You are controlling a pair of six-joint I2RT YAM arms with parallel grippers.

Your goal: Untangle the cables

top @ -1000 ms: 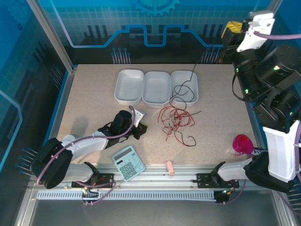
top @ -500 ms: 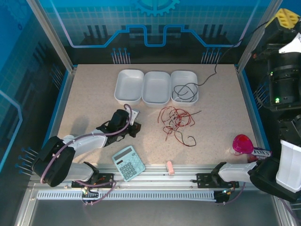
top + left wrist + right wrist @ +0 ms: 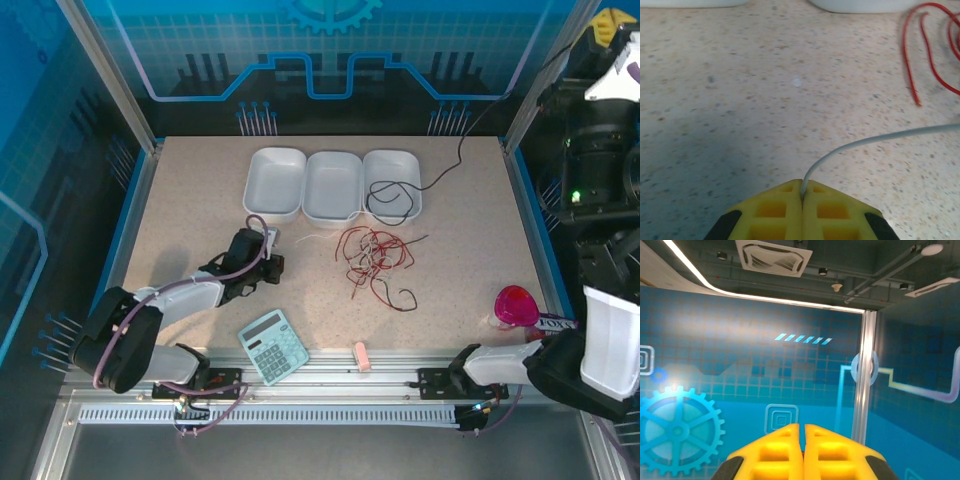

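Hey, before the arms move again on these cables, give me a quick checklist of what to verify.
1. Left gripper shut on white cable: ok.
2. Right gripper shut: ok.
3. Right gripper holding black cable: cannot tell.
4. Right tray free of black cable: not ok, a loop lies inside.
5. Red cables untangled: not ok, bunched on the table.
6. Red cables clear of white cable: cannot tell.

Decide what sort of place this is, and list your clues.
Probably an indoor robotics lab or demo cell: a speckled table walled by blue tech-patterned panels, a ceiling vent overhead, and tangled cables set out as practice.
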